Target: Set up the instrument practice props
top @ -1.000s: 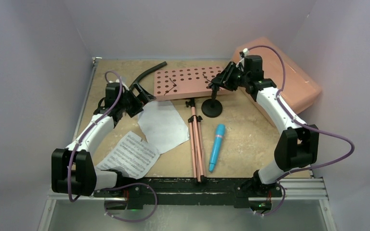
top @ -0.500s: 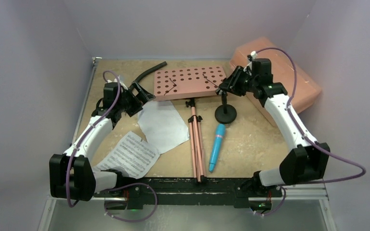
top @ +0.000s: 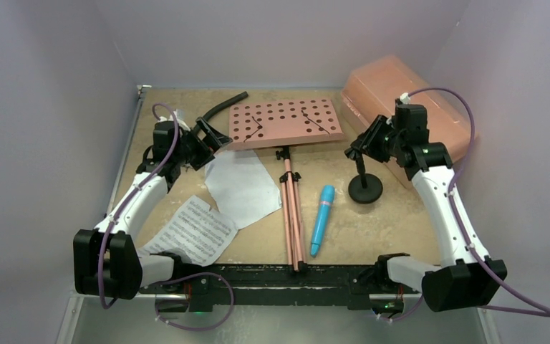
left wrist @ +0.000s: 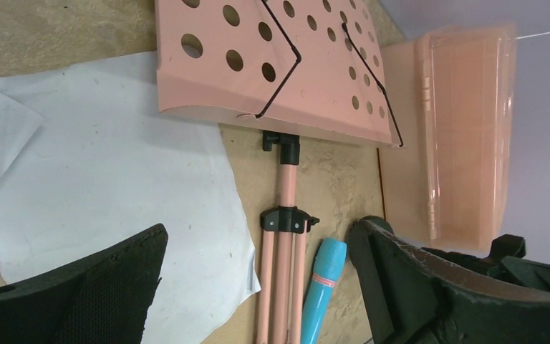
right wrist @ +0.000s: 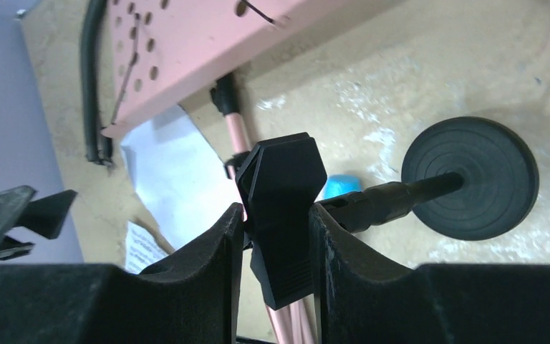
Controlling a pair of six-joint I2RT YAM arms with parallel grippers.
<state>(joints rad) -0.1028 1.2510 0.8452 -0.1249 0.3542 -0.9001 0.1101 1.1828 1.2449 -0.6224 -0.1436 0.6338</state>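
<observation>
The pink perforated music stand point(top: 286, 123) lies flat, its folded tripod legs point(top: 292, 215) pointing toward the near edge. A white sheet-music page and a blank one lie left of the legs. The blue toy microphone point(top: 322, 218) lies right of the legs. My right gripper point(top: 356, 147) is shut on the clip at the top of the black mic stand point(top: 365, 189), whose round base point(right wrist: 470, 178) hangs over the table right of the microphone. My left gripper point(top: 210, 137) is open and empty above the blank page's far edge, beside the stand's left end point(left wrist: 258, 64).
A curved black hose point(top: 222, 107) lies at the back left. A large translucent pink box point(top: 409, 100) sits at the back right, close behind my right wrist. Purple walls enclose the table on three sides.
My right gripper has carried the black mic stand from beside the pink stand's right end rightward and nearer, to the right of the microphone. The left arm has barely moved.
</observation>
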